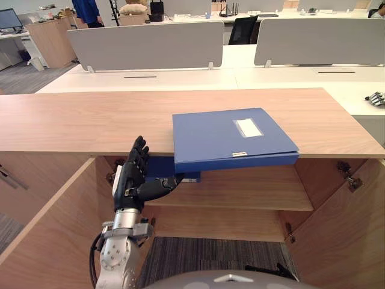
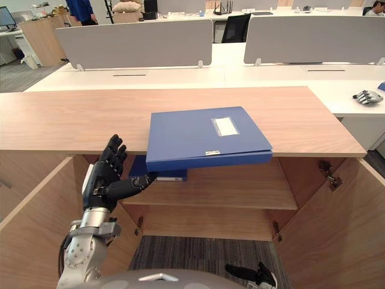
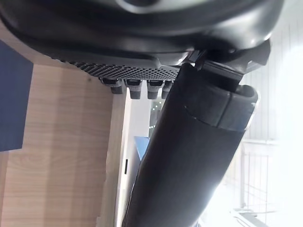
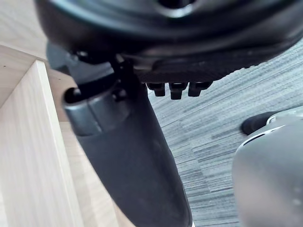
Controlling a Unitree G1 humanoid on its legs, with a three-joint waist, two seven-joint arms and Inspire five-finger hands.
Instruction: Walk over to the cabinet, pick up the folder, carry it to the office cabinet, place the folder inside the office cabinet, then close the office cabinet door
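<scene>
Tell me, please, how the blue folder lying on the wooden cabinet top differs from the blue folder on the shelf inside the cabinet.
The blue folder on the wooden cabinet top lies in full view, white label up, overhanging the front edge; the blue folder on the inner shelf shows just a corner. The thumb of the open left hand reaches toward the top folder, not the shelf one. Both lie flat.
</scene>
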